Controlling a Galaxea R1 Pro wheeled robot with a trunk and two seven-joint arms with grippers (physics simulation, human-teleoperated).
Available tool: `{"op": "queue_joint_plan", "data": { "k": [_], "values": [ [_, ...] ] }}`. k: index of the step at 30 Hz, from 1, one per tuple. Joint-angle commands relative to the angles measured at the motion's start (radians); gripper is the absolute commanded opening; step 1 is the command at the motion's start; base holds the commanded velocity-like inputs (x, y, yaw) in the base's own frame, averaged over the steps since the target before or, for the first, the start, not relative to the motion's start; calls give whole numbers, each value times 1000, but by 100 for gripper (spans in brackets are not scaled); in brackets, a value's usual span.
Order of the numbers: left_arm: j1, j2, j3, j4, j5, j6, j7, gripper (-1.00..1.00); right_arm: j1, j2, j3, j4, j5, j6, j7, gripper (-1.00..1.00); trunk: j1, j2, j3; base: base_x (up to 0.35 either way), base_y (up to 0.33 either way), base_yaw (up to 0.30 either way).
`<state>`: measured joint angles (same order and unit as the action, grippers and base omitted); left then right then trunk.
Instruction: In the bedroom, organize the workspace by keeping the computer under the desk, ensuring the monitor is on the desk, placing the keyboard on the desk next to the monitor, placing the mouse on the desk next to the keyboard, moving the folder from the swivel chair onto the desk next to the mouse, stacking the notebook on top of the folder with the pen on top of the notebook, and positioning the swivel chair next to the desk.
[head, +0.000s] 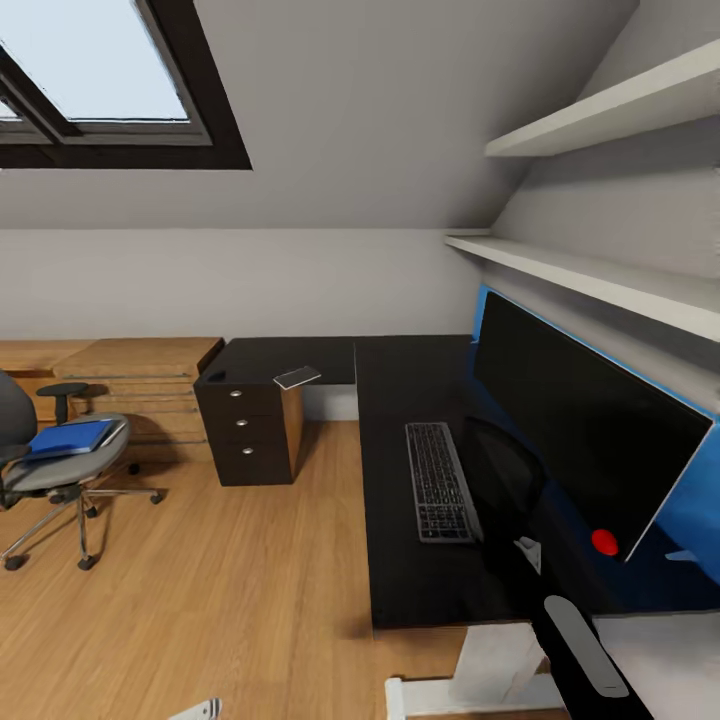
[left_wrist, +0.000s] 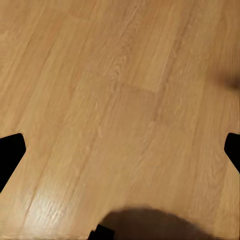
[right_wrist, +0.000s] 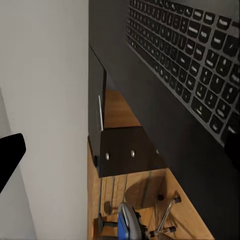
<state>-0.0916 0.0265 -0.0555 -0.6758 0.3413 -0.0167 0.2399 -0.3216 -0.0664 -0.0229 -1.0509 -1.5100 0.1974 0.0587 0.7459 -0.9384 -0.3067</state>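
Observation:
The black-topped desk (head: 400, 560) runs along the right wall, with its drawer unit (head: 240, 430) at the far left end. On the desk stands the monitor (head: 580, 420), and in front of it lies the keyboard (head: 438, 482), also seen close up as the keyboard (right_wrist: 195, 60). A small red object (head: 604, 541) sits under the screen's near corner. The grey notebook (head: 297, 377) lies above the drawers. At the left, the swivel chair (head: 70, 480) carries the blue folder (head: 68, 438). My left gripper (left_wrist: 120, 155) hangs open over bare floor. My right gripper (right_wrist: 120, 150) is open over the desk.
Low light-wood cabinets (head: 130, 385) line the back wall left of the desk. Two white shelves (head: 600, 280) jut out above the monitor, under a sloping ceiling. Wood floor (head: 250, 580) lies between chair and desk. My right forearm (head: 585, 650) reaches in at the desk's near corner.

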Motion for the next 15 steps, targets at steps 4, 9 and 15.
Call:
{"op": "queue_joint_plan", "data": {
  "k": [4, 9, 15],
  "values": [
    [0, 3, -4, -1, 8, -2, 7, 100, -1, 0, -1, 0, -7, 5, 2, 100, -1, -1, -1, -332, 0, 0],
    [0, 10, -4, -1, 8, 0, 8, 100, -1, 0, -1, 0, -6, 4, 2, 100, -1, -1, -1, -331, 0, 0],
    [0, 14, -3, 0, 10, 4, 12, 100, -1, 1, 1, 1, -3, 4, 0, 100, -1, -1, -1, -331, -38, 0]
  ]
}}
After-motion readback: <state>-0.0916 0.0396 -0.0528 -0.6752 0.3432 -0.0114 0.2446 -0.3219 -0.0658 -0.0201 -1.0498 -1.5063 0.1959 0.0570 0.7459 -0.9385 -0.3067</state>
